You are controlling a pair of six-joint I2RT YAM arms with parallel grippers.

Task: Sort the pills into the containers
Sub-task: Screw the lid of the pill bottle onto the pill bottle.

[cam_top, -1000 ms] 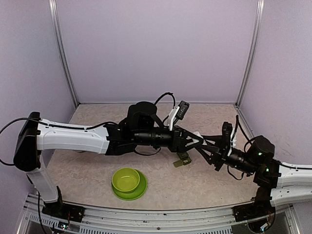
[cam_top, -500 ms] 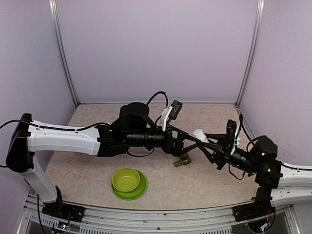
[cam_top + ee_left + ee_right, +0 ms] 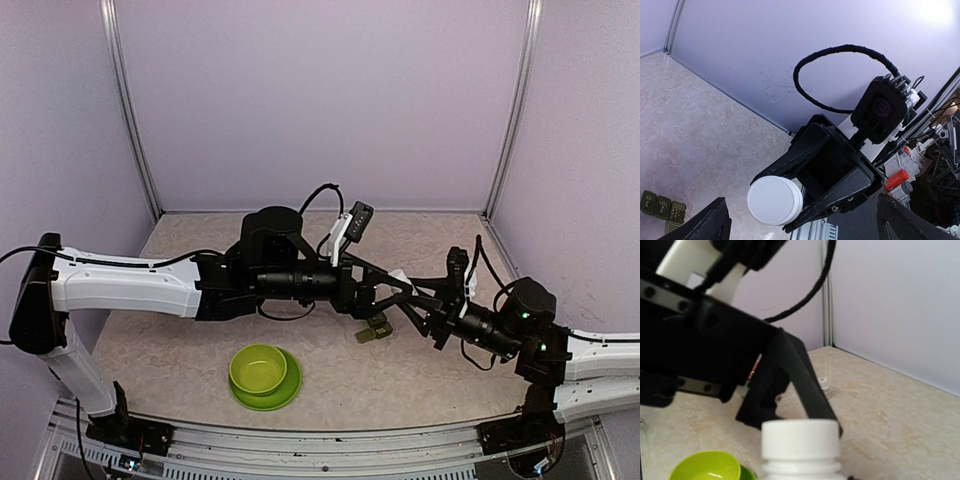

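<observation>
Left claw (image 3: 392, 296): jaws spread wide, holding nothing. Right claw (image 3: 774, 202): clamped on a white bottle (image 3: 801, 445), cap on. The bottle's long axis runs claw to claw, cap towards the left claw, which looks placed to take it. The pill box (image 3: 375, 328) lies on the bench (image 3: 170, 345), mid-width, beneath both claws. The left wrist view shows the cap end-on and the box's compartments in a row; the right wrist view shows no box.
</observation>
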